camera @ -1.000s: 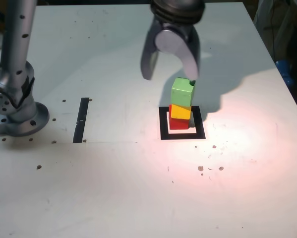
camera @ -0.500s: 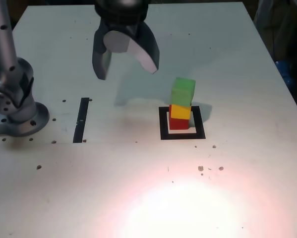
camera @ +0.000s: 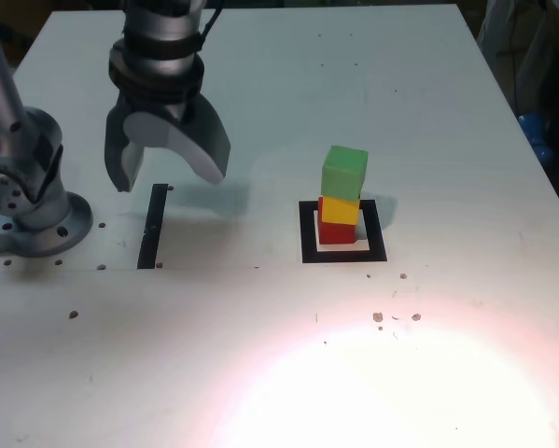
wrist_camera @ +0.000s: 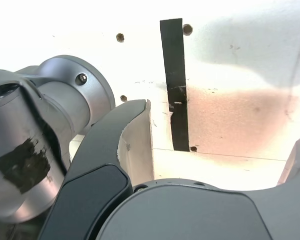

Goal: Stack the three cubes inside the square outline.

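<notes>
Three cubes stand in one stack in the exterior view: the red cube (camera: 335, 231) at the bottom, the yellow cube (camera: 341, 209) on it, the green cube (camera: 344, 173) on top, slightly offset. The stack rests inside the black square outline (camera: 308, 235). My gripper (camera: 167, 173) hangs open and empty well to the exterior view's left of the stack, above the thin black strip (camera: 154, 224). In the wrist view the open gripper (wrist_camera: 220, 140) frames only the strip (wrist_camera: 175, 85); the cubes and the outline are out of that view.
The arm's grey base (camera: 27, 201) sits at the exterior view's left edge and also fills part of the wrist view (wrist_camera: 44, 130). Small dark holes (camera: 396, 317) dot the white table (camera: 260, 355). A blue object (camera: 537, 135) lies past the table's right edge.
The gripper has left the green cube on the stack and swung away to the exterior view's left, from above the stack to above the black strip. The stack has stayed standing.
</notes>
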Controlling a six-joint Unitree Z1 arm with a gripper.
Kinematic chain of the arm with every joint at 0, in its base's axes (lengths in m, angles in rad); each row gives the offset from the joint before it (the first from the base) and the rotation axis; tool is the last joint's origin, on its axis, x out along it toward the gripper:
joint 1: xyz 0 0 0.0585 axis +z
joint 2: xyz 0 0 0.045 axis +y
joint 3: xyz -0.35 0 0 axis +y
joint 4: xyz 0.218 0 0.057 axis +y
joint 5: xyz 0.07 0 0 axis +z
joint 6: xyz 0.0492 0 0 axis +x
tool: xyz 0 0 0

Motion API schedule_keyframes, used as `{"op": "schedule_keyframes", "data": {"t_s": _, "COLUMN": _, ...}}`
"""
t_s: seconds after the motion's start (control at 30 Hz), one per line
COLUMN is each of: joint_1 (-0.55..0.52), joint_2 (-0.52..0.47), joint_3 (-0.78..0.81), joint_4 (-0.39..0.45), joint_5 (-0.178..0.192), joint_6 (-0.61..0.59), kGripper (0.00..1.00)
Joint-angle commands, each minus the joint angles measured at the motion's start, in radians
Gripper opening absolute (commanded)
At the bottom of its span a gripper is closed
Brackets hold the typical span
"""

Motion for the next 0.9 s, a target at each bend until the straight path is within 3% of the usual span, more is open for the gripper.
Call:
{"op": "schedule_keyframes", "data": {"t_s": 0.0, "joint_1": 0.002, "joint_2": 0.002, "joint_3": 0.03, "joint_4": -0.029, "joint_5": -0.007, "joint_6": 0.006, "kGripper": 1.0}}
{"op": "schedule_keyframes", "data": {"t_s": 0.4, "joint_1": 0.002, "joint_2": 0.039, "joint_3": 0.181, "joint_4": -0.175, "joint_5": -0.033, "joint_6": 0.015, "kGripper": 1.0}}
{"op": "schedule_keyframes", "data": {"t_s": 0.87, "joint_1": 0.001, "joint_2": 0.022, "joint_3": 0.185, "joint_4": -0.16, "joint_5": -0.034, "joint_6": 0.015, "kGripper": 1.0}}
